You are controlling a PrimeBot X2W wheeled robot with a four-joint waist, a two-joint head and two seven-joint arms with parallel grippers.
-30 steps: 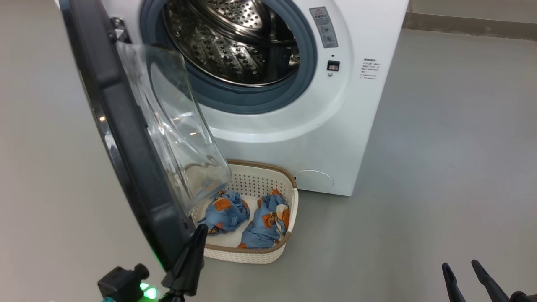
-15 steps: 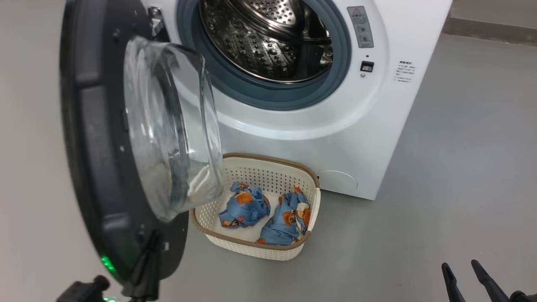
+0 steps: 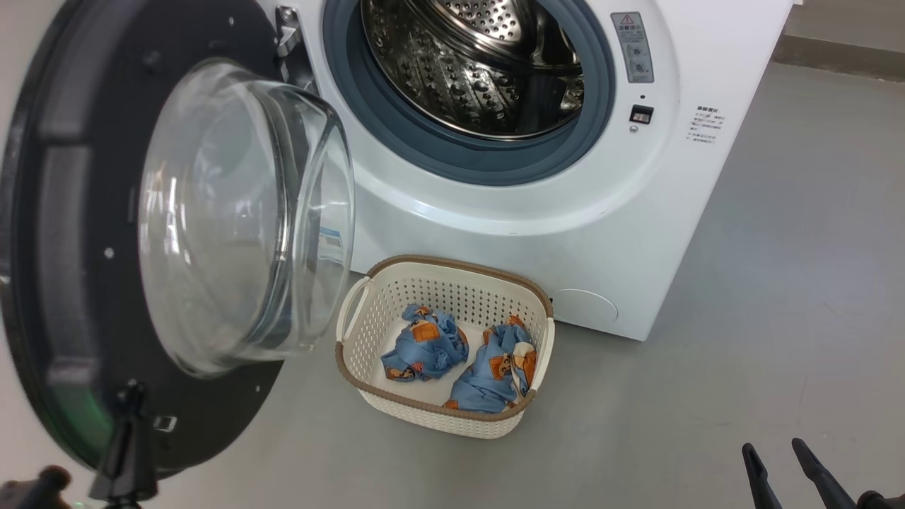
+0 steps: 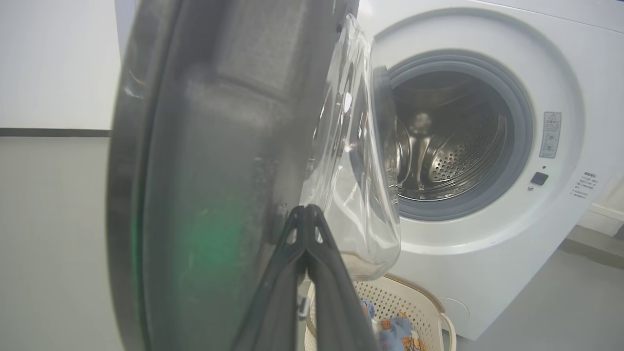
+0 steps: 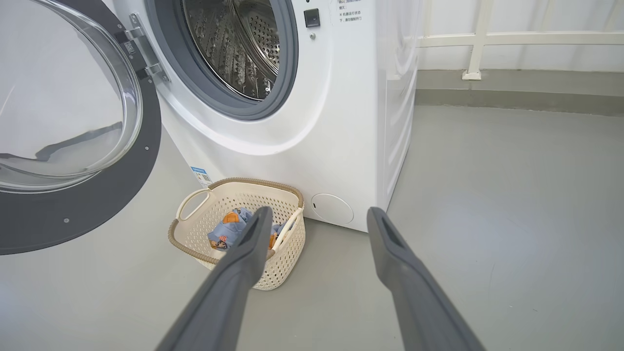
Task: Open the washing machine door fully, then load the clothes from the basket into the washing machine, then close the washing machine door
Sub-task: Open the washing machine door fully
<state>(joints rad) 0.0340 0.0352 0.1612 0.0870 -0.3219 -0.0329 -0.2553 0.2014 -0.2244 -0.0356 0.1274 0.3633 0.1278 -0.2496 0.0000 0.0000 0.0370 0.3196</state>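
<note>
Looks like step one is nearly done: getting the door [image 3: 63,212] fully open. It stands well out to the left of the washer [image 3: 495,233], inner side and glass bulge facing the head camera, and the drum [image 3: 481,71] mouth is clear.

The left pincer [image 3: 131,399] has its fingers pressed together with nothing between them. Its tip is at the door's lower inner face, so my guess is it's shoving rather than gripping. Whether it's actually touching or just beside, I can't say. The right pincer [image 3: 774,452] sits low on the right, fingers apart and empty, well apart from everything.

Both clothes [image 3: 424,346] are bunched up in the basket [image 3: 452,263]. That's on the floor [image 3: 707,389] just in front of the washer, below the drum mouth and just beside the door glass.

Next up, I reckon:
- Check if the door has any swing left.
- Back the left arm off.
- Drop a pincer into the basket from above. The right one looks handiest.

Stuff I can't make out:
- The door's left edge runs off the head view.
- The left pincer is blurry there and cut off at the bottom.
- No telling if the hinge [image 3: 286,35] is at its stop.
- There's a green glow on the door's rim, source unclear.
- In the left wrist view the basket is mostly behind the fingers and the glass.
- The drum's near floor hides behind the gasket lip.
</note>
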